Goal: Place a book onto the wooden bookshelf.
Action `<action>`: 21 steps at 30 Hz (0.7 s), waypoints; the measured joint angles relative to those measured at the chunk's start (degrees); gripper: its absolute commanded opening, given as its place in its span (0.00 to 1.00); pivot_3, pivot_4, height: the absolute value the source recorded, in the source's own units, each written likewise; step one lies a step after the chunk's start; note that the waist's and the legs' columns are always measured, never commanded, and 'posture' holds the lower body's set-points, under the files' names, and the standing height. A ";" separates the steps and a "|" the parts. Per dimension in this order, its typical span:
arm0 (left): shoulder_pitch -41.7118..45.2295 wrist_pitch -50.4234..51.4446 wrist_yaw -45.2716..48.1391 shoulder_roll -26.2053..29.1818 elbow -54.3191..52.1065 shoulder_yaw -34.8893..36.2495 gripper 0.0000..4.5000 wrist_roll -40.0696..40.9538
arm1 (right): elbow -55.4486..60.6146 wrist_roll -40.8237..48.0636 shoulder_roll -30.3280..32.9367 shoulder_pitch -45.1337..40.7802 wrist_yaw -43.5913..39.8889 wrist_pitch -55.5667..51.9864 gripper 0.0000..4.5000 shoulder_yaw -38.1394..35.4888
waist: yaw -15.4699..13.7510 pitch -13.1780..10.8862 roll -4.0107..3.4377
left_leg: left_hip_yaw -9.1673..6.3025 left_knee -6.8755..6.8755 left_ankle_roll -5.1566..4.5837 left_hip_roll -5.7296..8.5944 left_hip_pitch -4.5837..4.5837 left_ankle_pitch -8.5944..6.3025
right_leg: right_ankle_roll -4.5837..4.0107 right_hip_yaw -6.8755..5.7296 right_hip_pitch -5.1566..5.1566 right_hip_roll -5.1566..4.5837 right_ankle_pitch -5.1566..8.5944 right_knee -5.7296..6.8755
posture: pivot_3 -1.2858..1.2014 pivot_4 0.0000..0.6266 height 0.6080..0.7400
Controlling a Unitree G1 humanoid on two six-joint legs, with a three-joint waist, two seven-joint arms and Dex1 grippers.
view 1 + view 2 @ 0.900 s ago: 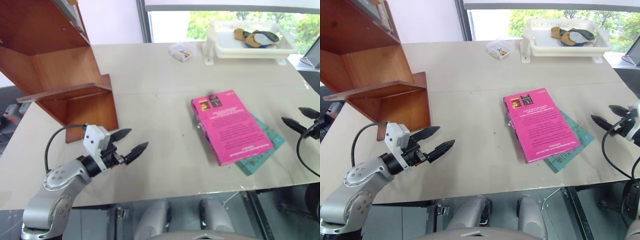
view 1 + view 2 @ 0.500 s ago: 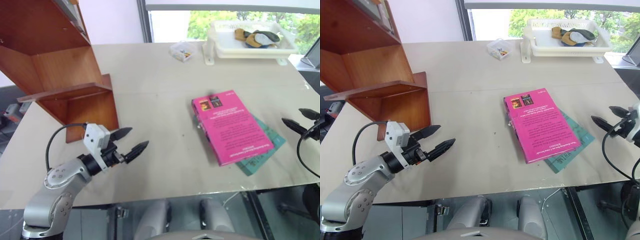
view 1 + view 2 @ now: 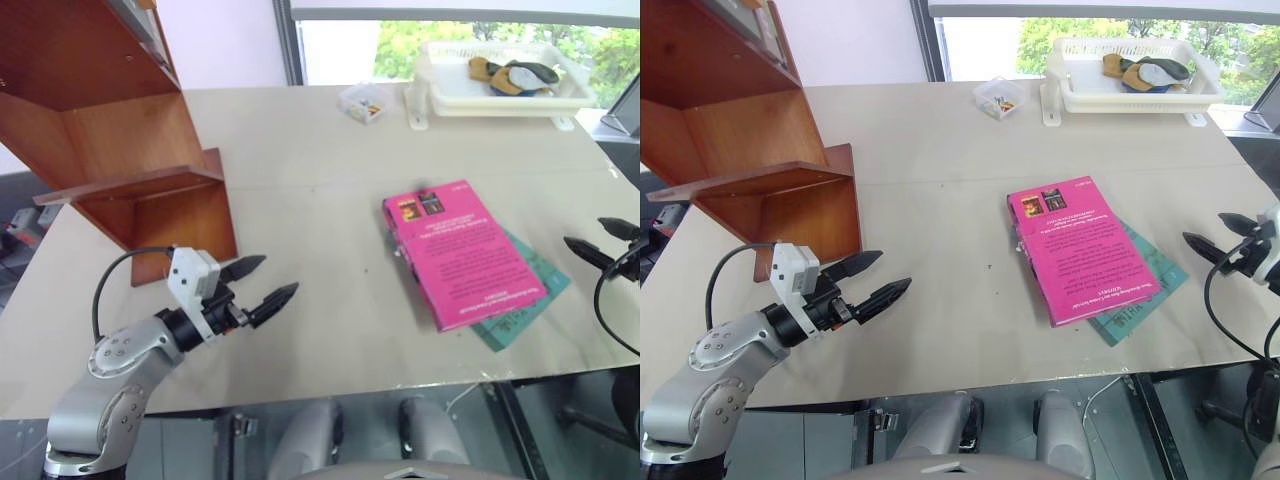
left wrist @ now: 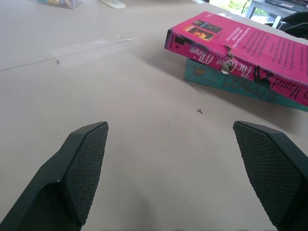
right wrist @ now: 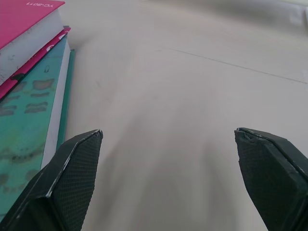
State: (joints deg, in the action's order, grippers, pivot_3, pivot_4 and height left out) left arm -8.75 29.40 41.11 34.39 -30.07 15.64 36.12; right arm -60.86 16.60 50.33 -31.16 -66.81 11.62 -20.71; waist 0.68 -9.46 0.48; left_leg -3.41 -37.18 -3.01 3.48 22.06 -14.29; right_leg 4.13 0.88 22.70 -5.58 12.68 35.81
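The book [image 3: 458, 253] is lying flat on a teal-green book [image 3: 525, 300] on the table [image 3: 320, 170], well apart from the wooden bookshelf [image 3: 110, 130]. The left gripper [image 3: 268, 282] and right gripper [image 3: 1212, 236] are being held released, grasping nothing.

Two books lie stacked on the counter [image 3: 940, 220]: one pink book [image 3: 1080, 247] on top of one teal-green book [image 3: 1143, 300]. One wooden bookshelf [image 3: 750, 150] stands at the far left. One small clear box [image 3: 998, 98] and one white tray [image 3: 1130, 75] sit at the far side. Two grippers show, the left gripper [image 3: 880, 278] and the right gripper [image 3: 1220, 232], each with two black fingers.
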 measured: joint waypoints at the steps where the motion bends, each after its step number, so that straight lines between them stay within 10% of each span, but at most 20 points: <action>1: 0.04 0.00 0.03 0.01 0.00 0.00 0.99 0.00 | 0.17 -0.14 0.00 0.21 0.16 0.01 1.00 0.02 | 0.00 0.00 0.00 | 0.00 0.00 0.00 0.00 0.00 0.00 | 0.00 0.00 0.00 0.00 0.00 0.00 | 0.52 0.24 1.00; 21: -0.51 0.64 21.30 10.58 4.53 9.26 0.99 15.41 | 22.00 -4.13 -1.79 14.70 7.32 -6.84 1.00 4.92 | -0.07 -0.02 -0.03 | -0.06 0.02 0.00 -0.05 -0.01 0.00 | -0.01 -0.06 0.01 -0.03 0.01 0.02 | 0.52 0.24 1.00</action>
State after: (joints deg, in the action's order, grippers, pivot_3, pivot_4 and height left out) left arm -9.26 30.04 62.41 44.97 -25.54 24.90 51.54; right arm -38.86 12.47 48.54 -16.45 -59.49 4.78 -15.80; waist 0.61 -9.48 0.45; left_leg -3.48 -37.16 -3.00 3.43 22.05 -14.28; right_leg 4.13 0.82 22.71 -5.61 12.69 35.83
